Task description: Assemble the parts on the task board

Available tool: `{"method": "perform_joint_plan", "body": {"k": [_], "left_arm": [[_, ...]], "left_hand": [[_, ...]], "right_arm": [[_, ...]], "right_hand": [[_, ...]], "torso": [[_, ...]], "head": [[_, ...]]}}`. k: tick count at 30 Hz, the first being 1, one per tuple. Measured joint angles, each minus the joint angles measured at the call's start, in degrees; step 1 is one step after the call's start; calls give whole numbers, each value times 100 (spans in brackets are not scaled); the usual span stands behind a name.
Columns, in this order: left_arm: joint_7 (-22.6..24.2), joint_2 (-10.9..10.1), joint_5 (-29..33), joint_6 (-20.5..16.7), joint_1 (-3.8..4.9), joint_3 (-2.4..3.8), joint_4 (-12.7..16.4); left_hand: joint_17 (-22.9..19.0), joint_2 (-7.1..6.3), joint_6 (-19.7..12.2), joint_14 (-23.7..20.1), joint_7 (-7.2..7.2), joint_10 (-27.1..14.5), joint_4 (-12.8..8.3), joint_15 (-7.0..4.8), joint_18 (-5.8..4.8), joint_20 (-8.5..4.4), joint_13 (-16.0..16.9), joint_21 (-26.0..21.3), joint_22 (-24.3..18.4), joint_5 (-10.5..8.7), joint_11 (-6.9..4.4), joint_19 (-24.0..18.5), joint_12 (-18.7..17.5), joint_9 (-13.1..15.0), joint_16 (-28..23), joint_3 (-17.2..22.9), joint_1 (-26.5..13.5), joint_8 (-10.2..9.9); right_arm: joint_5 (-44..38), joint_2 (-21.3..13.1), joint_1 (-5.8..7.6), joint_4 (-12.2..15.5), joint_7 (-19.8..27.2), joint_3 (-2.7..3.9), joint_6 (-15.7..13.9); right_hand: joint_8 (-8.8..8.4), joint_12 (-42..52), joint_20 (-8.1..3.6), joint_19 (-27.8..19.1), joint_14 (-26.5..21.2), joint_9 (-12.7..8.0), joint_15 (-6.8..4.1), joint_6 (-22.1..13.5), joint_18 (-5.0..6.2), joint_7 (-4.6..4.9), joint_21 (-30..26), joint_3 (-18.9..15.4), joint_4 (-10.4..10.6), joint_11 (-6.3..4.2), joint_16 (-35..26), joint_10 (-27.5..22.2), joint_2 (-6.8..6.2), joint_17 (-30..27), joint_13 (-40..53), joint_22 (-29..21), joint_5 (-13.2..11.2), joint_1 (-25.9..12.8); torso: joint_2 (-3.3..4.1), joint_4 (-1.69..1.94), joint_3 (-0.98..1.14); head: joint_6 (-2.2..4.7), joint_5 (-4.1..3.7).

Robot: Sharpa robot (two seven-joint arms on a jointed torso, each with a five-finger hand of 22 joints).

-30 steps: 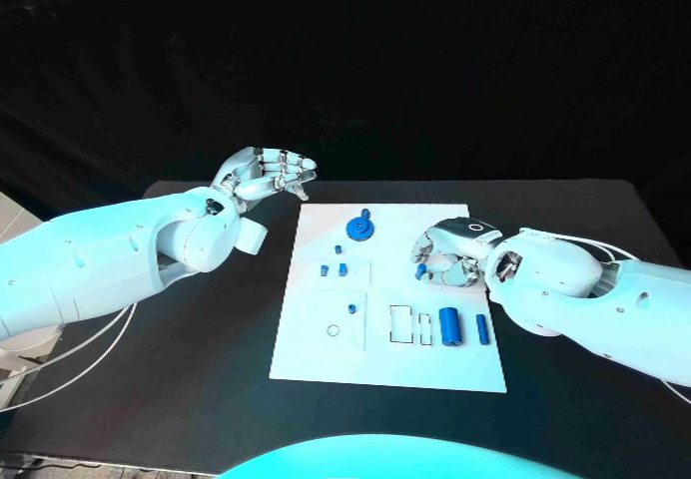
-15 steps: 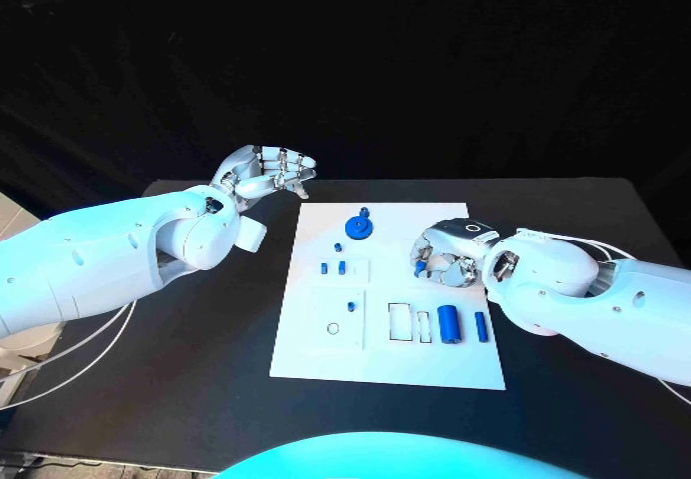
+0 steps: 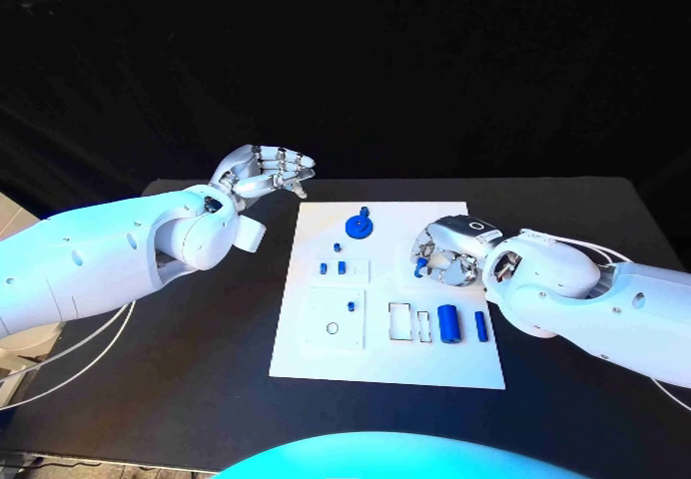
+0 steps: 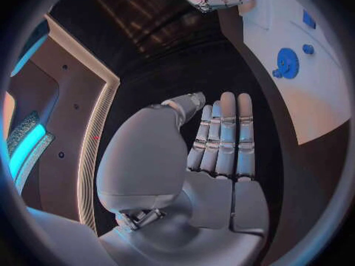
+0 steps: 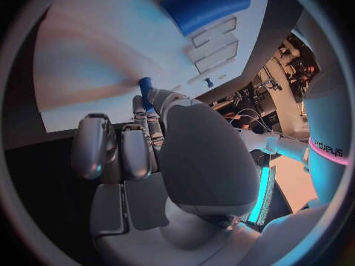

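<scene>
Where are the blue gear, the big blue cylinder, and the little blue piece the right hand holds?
Blue gear (image 3: 360, 229), head view, its round face.
Big blue cylinder (image 3: 450, 324), head view, mid-length.
Small blue piece (image 3: 420, 266), head view, its visible end between the right hand's fingers.

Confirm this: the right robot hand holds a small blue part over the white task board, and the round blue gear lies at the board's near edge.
One detail is wrong. The round blue gear lies near the far edge of the white task board, as the head view shows. The right robot hand does hold a small blue part over the board.
</scene>
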Motion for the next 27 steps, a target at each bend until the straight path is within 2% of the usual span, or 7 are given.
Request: {"method": "perform_joint_plan", "body": {"k": [3, 4, 9, 13, 17, 21, 27], "left_arm": [[0, 3, 0, 0, 0, 0, -19], [0, 4, 0, 0, 0, 0, -26], [-1, 8, 0, 0, 1, 0, -45], [-4, 19, 0, 2, 1, 0, -63], [-7, 28, 0, 4, 1, 0, -78], [-9, 53, 0, 7, 1, 0, -94], [-10, 99, 0, 15, 1, -1, -113]], "left_hand": [[0, 0, 0, 0, 0, 0, 0, 0, 0, 0, 0, 0, 2, 0, 0, 0, 0, 0, 0, 0, 0, 0], [0, 0, 0, 0, 0, 0, 0, 0, 0, 0, 0, 0, 2, 0, 0, 0, 0, 0, 0, 0, 0, 0], [0, 0, 0, 0, 0, 0, 0, 0, 0, 0, -5, 0, 2, 0, 0, 0, 0, 0, 0, 0, 0, 0], [2, 0, 0, 0, 0, 0, 0, 0, 0, 0, -5, 0, 1, 0, 0, 0, 0, 0, 0, 0, 0, 0], [5, 0, 0, 0, 0, 0, 0, 0, 0, 0, -5, 0, 1, 0, 0, 0, 0, 0, 0, 0, 0, 0], [5, 0, 0, 0, 0, 0, 0, 0, 0, 0, -5, 0, 1, 0, 0, 0, 0, 0, 0, 0, 0, 0], [5, 0, 0, 0, 0, 0, 0, 0, 0, 0, -4, 0, 3, 0, 0, 0, 0, 0, 0, 0, 0, 0]], "right_arm": [[101, -62, 14, 96, -22, 9, -140], [135, -82, 29, 134, -27, 21, -188], [302, -177, 135, 375, -50, 82, -410], [438, -201, 174, 590, -55, 96, -568], [561, -68, 177, 736, -55, 96, -680], [645, 194, 96, 830, -41, 64, -751], [641, 560, -118, 869, 18, 25, -780]], "right_hand": [[33, -5, 0, 0, 0, 0, 0, 6, 0, -6, 25, 30, -30, 20, 0, 20, 6, 6, 1, 0, 0, -6], [45, -14, 0, 0, 0, 68, 0, 7, 0, -6, 24, 59, -59, 21, 0, 21, 7, 6, 1, 0, 0, -6], [50, -16, 0, 0, 0, 123, 0, 7, 0, -7, 24, 64, -96, 21, 0, 21, 7, 14, 2, -1, 0, -7], [51, -53, 0, 0, 0, 131, 0, 5, 0, -8, 47, 66, -100, 21, 0, 21, 14, 14, 2, -1, -1, -14], [51, -63, 0, 0, 0, 152, 0, 3, 0, -10, 47, 82, -115, 37, 0, 37, 14, 14, 2, -1, -3, -14], [50, -75, 0, -1, 0, 161, 0, 2, 0, -11, 47, 83, -148, 37, 0, 37, 14, 5, 3, -2, -5, -14], [50, -97, 0, -1, 0, 161, 1, 2, 1, -11, 47, 104, -171, 37, -1, 37, 15, -8, 4, -2, -8, -15]], "torso": [[-3, 1, 0], [-4, 0, 0], [-6, -1, -2], [-6, -6, -2], [-7, -15, 0], [-8, -20, 0], [-10, -10, 0]], "head": [[0, -2], [0, -1], [0, 15], [17, 32], [22, 66], [11, 100], [-5, 157]]}}
